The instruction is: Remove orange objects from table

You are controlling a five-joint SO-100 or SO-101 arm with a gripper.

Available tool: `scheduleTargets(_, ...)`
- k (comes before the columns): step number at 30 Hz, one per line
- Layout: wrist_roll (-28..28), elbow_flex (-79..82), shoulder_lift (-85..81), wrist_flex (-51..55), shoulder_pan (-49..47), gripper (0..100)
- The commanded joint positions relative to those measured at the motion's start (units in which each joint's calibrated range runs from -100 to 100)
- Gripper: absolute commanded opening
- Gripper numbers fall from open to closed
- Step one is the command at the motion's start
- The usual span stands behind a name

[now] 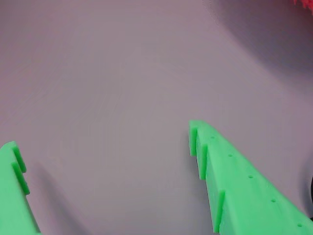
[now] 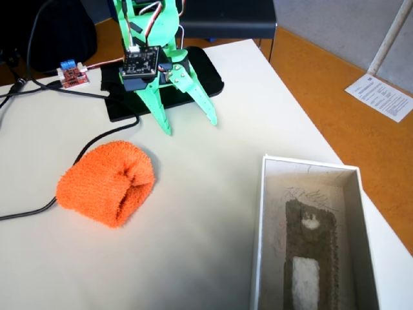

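The orange terry-cloth bundle [image 2: 106, 183] is lying on the off-white table [image 2: 213, 168], a fuzzy, rounded roll with a puckered fold sinking into its middle, and nothing is gripping it. In the fixed view it is sitting left of and nearer the camera than the claw, apart from it.

The green gripper [image 2: 191, 126] is hanging above the tabletop with its two pointed plastic fingers [image 2: 201, 101] splayed wide apart and nothing between them. In the wrist view the gripper [image 1: 105, 139] is showing flat, smooth printed fingers [image 1: 244, 181] with small rectangular teeth along the inner edges and a row of tiny holes on the right one; bare matte table [image 1: 122, 73] is filling the gap, and a red-pink fuzzy sliver is peeking in at the top right corner.

Behind the claw a flat black pad [image 2: 206, 81] is lying under the arm's base. A small red circuit board [image 2: 73, 75] is resting to the left of it, and a thin black cable [image 2: 97, 139] is curving past the bundle. At the lower right a white rectangular box [image 2: 261, 245] is standing open, its grey inside scuffed and scribbled. Beyond the table's straight edge, an orange-brown floor [image 2: 335, 110] is carrying a printed sheet of paper [image 2: 381, 95].
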Motion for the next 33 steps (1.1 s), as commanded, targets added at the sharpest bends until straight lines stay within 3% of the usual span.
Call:
scheduleTargets(1,0.1,-0.2,-0.4,0.1,0.2,35)
scheduleTargets(26,0.1,-0.2,-0.4,0.1,0.2,35)
scheduleTargets(27,0.8,-0.2,-0.4,0.1,-0.3,35)
scheduleTargets(31,13.5,-1.8,-0.4,-1.3,1.5,35)
scheduleTargets(33,10.8,-2.8,-0.2,-11.3,4.1,35)
